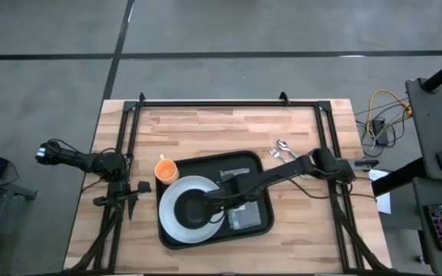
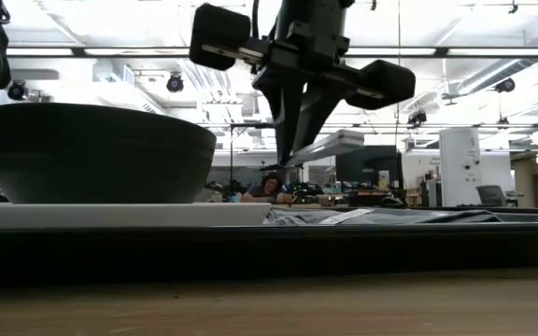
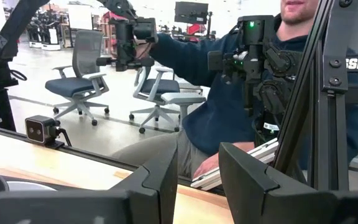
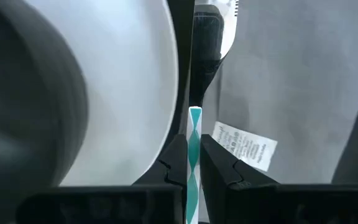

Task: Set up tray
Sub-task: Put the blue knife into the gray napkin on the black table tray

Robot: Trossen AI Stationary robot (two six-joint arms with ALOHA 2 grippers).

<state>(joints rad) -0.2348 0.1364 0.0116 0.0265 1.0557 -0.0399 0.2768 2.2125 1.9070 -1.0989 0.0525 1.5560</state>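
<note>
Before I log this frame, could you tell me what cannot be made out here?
- High view: the right gripper tip over the tray, masked by its own arm.
- Right wrist view: the striped handle, cut off by the edge.
- High view: the cutlery beside the tray, too small to show fine detail.

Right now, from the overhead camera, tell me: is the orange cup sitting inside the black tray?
Yes. The orange cup stands inside the tray, in its upper-left corner.
</note>
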